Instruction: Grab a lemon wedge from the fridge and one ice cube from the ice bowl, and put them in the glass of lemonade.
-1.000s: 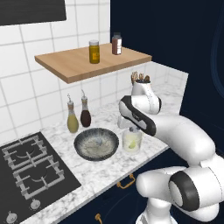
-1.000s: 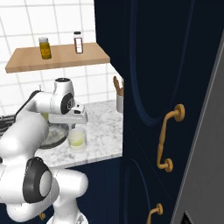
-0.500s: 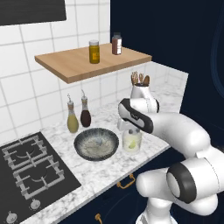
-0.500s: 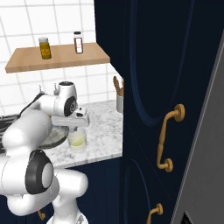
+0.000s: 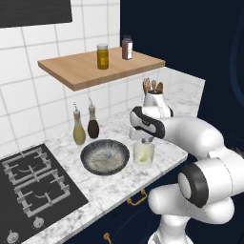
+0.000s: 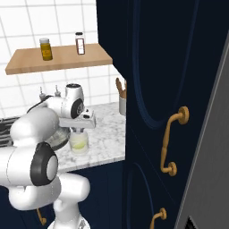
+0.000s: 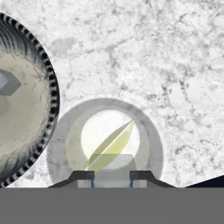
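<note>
The glass of lemonade (image 7: 105,144) stands on the marble counter straight below my hand. A yellow-green lemon wedge (image 7: 111,146) lies inside it. My gripper (image 7: 113,176) hovers just over the glass rim, shut on a pale, translucent ice cube (image 7: 113,168) held between the fingertips. The ice bowl (image 7: 26,100), dark-rimmed and speckled, sits beside the glass with another ice cube (image 7: 6,83) in it. From the base, the gripper (image 5: 145,140) hangs above the glass (image 5: 144,152), right of the bowl (image 5: 105,156). The fridge's grey side (image 6: 210,134) lines the right edge.
Two thin-necked bottles (image 5: 78,131) stand behind the bowl against the tiled wall. A utensil holder (image 5: 152,97) is at the counter's back right, and a wooden shelf (image 5: 100,69) with jars hangs overhead. The hob (image 5: 33,181) lies left. Navy cabinet doors with gold handles (image 6: 172,143) rise on the right.
My hand has sunk a little closer to the glass and the elbow has shifted. The glass and bowl have stayed put.
</note>
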Motion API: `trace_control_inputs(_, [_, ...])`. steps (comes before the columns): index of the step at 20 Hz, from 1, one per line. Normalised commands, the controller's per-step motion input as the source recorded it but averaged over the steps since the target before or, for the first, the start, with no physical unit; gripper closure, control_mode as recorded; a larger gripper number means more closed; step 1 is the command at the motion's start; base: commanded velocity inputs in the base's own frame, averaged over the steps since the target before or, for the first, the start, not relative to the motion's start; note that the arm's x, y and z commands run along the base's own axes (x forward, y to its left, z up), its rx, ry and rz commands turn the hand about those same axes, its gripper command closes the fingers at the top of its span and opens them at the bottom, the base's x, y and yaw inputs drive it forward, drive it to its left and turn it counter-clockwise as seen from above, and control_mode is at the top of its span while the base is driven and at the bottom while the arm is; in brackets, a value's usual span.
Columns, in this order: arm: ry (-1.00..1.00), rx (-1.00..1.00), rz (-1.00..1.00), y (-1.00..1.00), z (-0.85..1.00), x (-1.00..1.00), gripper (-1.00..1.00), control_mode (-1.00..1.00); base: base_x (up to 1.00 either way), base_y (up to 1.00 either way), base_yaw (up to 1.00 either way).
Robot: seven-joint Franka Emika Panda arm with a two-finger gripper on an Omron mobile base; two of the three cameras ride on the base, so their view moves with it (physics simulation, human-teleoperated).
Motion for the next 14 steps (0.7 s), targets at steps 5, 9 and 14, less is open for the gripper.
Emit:
trace_control_inputs(5, [0.01,0.00,0.00,-0.02,-0.32,0.09,1.00,-1.00,0.00,0.00,0.00])
trace_control_inputs(9, [0.00,0.00,-0.01,0.00,0.00,0.00,-1.00,-1.00,0.00,0.00,0.00])
trace_control_inputs(14, [0.00,0.00,0.00,0.00,0.00,0.00,-1.00,-1.00,0.00,0.00,0.00])
